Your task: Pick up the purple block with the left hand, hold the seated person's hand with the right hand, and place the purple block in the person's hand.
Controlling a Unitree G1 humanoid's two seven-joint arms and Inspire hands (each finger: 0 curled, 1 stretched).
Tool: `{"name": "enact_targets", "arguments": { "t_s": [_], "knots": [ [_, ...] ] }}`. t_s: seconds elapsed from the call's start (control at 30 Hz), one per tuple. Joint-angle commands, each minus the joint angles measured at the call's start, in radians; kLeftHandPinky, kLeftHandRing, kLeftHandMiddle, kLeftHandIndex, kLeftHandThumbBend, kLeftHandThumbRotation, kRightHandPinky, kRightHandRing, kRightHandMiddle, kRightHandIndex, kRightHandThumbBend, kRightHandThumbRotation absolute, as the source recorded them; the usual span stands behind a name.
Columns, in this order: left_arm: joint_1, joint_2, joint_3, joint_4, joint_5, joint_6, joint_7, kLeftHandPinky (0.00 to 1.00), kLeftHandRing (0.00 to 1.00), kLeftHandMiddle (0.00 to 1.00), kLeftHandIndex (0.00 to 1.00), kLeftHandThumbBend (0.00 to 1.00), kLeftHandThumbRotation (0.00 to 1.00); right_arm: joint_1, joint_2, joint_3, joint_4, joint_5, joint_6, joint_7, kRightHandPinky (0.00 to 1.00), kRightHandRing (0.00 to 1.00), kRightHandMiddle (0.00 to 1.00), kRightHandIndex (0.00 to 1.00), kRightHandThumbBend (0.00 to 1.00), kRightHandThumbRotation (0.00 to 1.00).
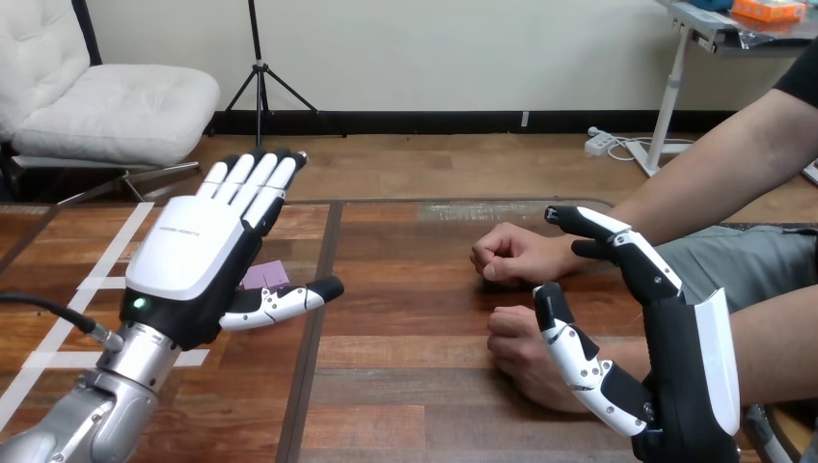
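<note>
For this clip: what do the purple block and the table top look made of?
Purple block: matte, evenly coloured, no glare. It is probably foam or plastic, but that is hard to tell since the left hand covers most of it. Table: wood planks, reddish-brown with visible grain and seams, and a slight sheen.

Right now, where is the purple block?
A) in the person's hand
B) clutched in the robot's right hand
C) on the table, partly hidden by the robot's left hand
C: the purple block lies on the table, peeking out from behind the open left hand.
</note>
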Motion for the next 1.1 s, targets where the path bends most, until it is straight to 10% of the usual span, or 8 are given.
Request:
{"name": "enact_targets", "arguments": {
  "t_s": [0.0, 1.07],
  "knots": [
    [-0.091, 0.019, -0.023, 0.026, -0.013, -0.001, 0.023, 0.99, 0.99, 1.00, 1.00, 0.75, 1.00, -0.054, -0.002, -0.007, -0.010, -0.003, -0.008, -0.007, 0.72, 0.78, 0.77, 0.74, 0.35, 0.44],
    [-0.141, -0.001, -0.096, 0.140, -0.032, 0.002, 0.015, 1.00, 1.00, 1.00, 1.00, 0.74, 1.00, -0.045, -0.004, -0.012, -0.013, 0.000, -0.001, -0.006, 0.71, 0.77, 0.77, 0.74, 0.35, 0.44]
  ]
}}
